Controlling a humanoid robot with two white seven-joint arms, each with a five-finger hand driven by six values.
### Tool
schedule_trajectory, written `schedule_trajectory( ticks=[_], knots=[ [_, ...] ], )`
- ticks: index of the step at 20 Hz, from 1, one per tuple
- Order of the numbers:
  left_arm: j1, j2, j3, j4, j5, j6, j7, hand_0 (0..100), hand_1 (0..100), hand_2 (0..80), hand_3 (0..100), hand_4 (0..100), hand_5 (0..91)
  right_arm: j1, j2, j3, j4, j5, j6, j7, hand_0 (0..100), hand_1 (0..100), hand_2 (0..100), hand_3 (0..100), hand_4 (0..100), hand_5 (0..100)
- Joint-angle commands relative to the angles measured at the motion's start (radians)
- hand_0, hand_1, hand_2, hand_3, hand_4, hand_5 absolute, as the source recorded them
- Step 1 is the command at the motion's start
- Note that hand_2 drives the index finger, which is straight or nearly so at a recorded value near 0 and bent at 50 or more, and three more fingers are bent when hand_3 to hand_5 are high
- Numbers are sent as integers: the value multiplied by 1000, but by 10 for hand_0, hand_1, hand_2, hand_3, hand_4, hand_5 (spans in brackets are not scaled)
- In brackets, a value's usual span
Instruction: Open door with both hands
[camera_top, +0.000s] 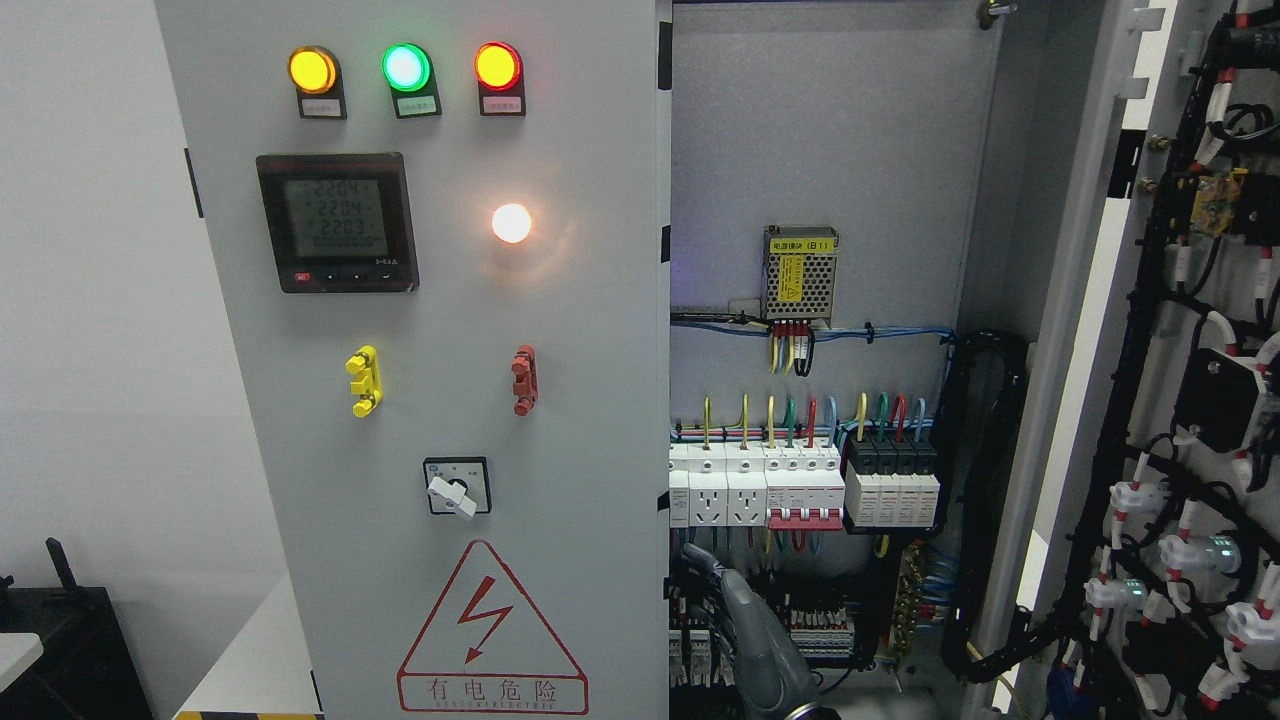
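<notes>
The grey cabinet has two doors. Its left door (450, 300) is closed and carries three lamps, a meter (336, 222) and a rotary switch (457, 487). The right door (1180, 400) stands swung wide to the right, its wired inner face showing. Between them the cabinet's inside (820, 150) is exposed. My right hand (755, 635), dark grey, rises from the bottom edge just right of the left door's free edge (664, 400), low in the opening and in front of the lower terminals. It holds nothing that I can make out.
Inside are a row of breakers and sockets (800, 490), a meshed power supply (800, 275) and a thick black cable loom (990, 500). A red warning triangle (490, 630) marks the left door. A black box (60, 650) sits at the lower left.
</notes>
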Motion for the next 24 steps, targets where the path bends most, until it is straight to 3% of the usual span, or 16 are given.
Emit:
schedule_trajectory(
  ticks=[1,7,11,24],
  knots=[
    [0,0,0,1,0,0,0,0,0,0,0,42,0,-15,-7,6,21,-34,1,0,0,0,0,0,0,0],
    [0,0,0,0,0,0,0,0,0,0,0,43,0,-20,-7,14,24,-34,1,1,0,0,0,0,0,0],
    [0,0,0,1,0,0,0,0,0,0,0,43,0,-20,-7,17,24,-34,1,28,0,0,0,0,0,0],
    [0,0,0,0,0,0,0,0,0,0,0,42,0,-43,-15,17,49,-36,1,31,0,0,0,0,0,0]
  ],
)
